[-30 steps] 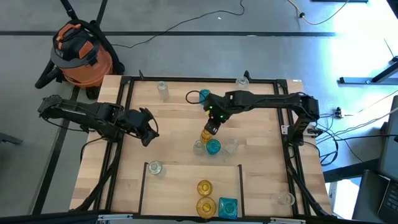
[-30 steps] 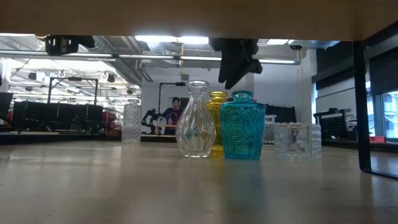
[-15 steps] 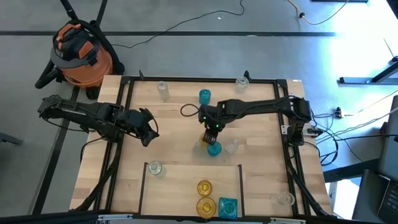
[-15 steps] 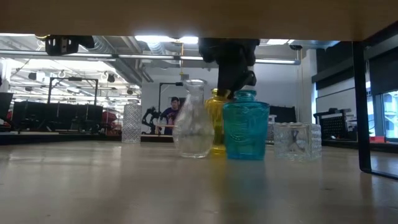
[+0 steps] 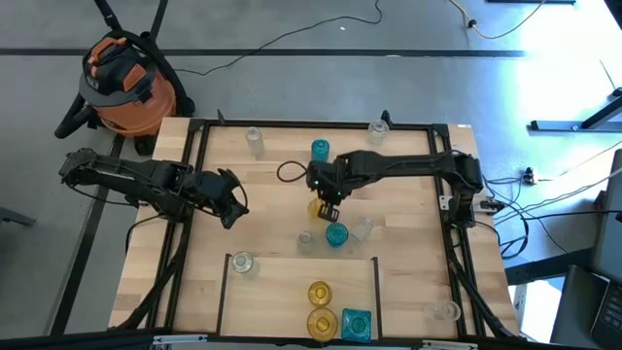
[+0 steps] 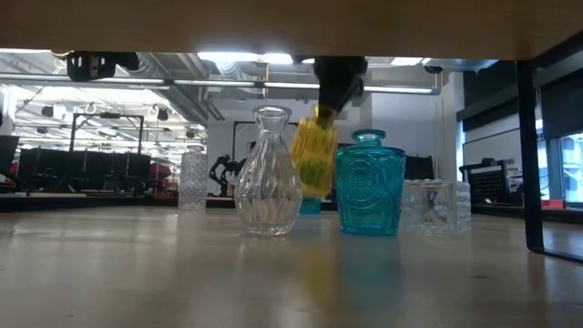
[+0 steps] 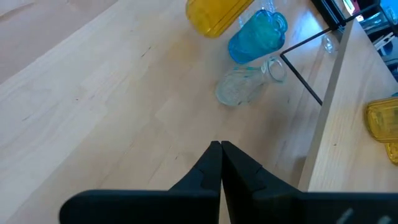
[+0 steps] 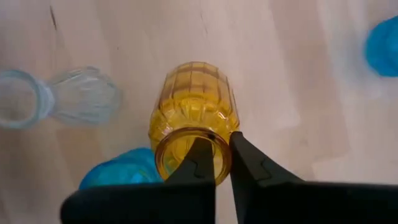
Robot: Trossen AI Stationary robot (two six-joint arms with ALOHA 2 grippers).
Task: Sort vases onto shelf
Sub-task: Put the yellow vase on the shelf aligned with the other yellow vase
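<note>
My right gripper (image 5: 328,201) (image 8: 221,160) is at the table's middle, shut on a ribbed amber vase (image 5: 318,207) (image 6: 314,155) (image 8: 193,99). Just nearer stand a clear fluted vase (image 5: 307,238) (image 6: 269,182) and a teal vase, each on its base, and a clear square vase lies on its side. The shelf (image 5: 282,292) at the near edge carries two amber vases (image 5: 319,292) and a teal square one (image 5: 356,323). My left gripper (image 5: 233,209) (image 7: 221,148) waits shut over bare wood at the left. My right gripper holds the amber vase by the rim of its mouth (image 8: 186,140), one finger (image 8: 200,158) inside the opening and the other (image 8: 249,163) outside. The fingers come from above, pointing down. The vase hangs below them, lifted clear of the table and tilted.
More vases stand apart: a teal one (image 5: 320,150) and clear ones (image 5: 255,139) (image 5: 378,126) near the far edge, and clear ones (image 5: 242,261) (image 5: 446,311) toward the near corners. Black frame rails (image 5: 199,194) border the table. Bare wood lies between the two arms.
My right gripper came down onto the amber vase, took hold of its rim and raised it clear of the table, tilted. The clear fluted vase and the teal vase beside it were nudged a little toward the near edge. My left arm kept still.
</note>
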